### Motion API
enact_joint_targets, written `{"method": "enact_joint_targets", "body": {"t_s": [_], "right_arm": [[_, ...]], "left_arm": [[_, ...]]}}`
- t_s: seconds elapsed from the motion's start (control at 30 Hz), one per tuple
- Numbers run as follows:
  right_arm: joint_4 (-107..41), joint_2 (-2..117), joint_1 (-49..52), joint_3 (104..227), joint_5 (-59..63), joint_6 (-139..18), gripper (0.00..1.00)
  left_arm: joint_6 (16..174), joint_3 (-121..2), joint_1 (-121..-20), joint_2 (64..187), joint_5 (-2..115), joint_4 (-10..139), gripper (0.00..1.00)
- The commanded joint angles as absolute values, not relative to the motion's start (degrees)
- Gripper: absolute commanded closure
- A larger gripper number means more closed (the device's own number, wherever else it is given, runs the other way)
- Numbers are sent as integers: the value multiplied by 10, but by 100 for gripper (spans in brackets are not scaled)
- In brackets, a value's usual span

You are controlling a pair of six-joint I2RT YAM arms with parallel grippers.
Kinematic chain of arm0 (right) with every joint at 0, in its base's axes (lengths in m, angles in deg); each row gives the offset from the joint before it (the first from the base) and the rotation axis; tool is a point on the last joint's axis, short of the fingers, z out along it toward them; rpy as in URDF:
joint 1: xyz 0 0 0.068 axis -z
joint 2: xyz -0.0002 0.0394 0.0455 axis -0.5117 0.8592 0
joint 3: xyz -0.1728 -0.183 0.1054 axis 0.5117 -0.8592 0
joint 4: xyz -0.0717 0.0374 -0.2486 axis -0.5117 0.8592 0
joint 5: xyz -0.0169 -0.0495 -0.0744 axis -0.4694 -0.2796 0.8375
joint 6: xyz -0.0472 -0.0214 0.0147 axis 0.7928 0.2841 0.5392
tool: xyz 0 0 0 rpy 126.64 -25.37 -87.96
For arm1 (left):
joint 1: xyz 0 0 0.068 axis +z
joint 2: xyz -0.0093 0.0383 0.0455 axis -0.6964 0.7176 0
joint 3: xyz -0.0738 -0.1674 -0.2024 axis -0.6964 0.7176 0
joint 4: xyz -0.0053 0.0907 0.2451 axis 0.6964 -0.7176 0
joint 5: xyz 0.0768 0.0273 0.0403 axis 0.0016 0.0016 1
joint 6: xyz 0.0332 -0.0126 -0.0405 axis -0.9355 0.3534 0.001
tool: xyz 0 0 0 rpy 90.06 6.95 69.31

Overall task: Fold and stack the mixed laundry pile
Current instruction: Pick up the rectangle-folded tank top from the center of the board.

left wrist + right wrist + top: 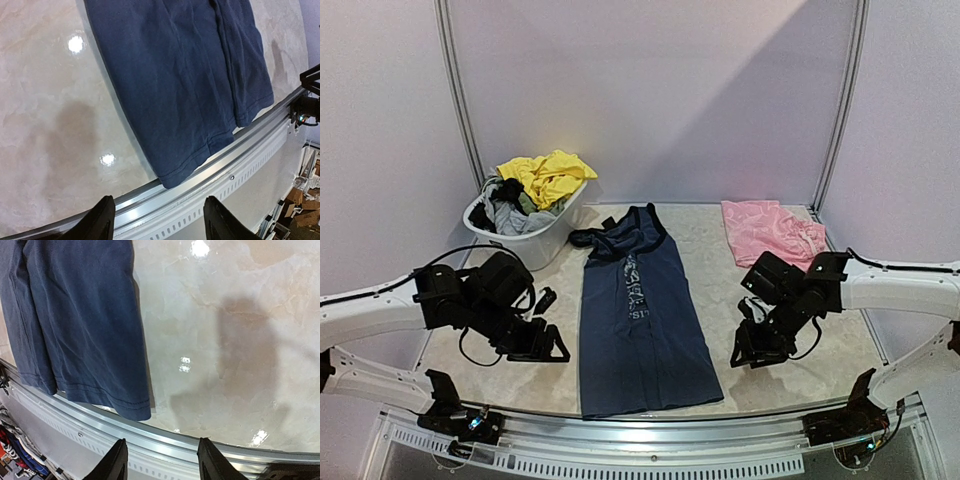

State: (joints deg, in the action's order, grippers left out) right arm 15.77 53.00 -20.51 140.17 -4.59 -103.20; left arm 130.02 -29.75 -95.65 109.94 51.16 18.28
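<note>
The navy tank top (640,310) is laid flat at mid-table, hem at the near rail, between the left gripper (548,348) and the right gripper (752,352). Both pairs of fingers are held apart and empty. For a clean fold, both hem corners should be pinched together and carried evenly toward the straps (limp cloth is likely to sag). The pink piece (770,230) lies far right. The yellow piece (552,175) and grey piece (512,215) are heaped in the white tub (545,243), its depths hidden. The lettering cannot be read.

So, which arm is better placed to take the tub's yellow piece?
Likely left: the tub holding the yellow piece sits near the left gripper; the right gripper is beyond the navy top.
</note>
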Motion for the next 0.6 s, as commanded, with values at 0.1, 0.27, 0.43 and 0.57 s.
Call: {"method": "enact_joint_targets", "body": {"t_s": [0.1, 0.27, 0.43, 0.57], "right_arm": [[120, 507, -202, 1360, -55, -1047, 46], [65, 503, -201, 1316, -80, -1058, 40], [0, 505, -202, 1284, -118, -1068, 43], [-54, 523, -202, 1258, -141, -1071, 48]], "left_arm": [[1357, -263, -1021, 1132, 531, 242, 37], [1383, -255, -1050, 1162, 535, 267, 38], [1396, -257, -1080, 1194, 544, 277, 40], [1404, -250, -1093, 1218, 544, 294, 43]]}}
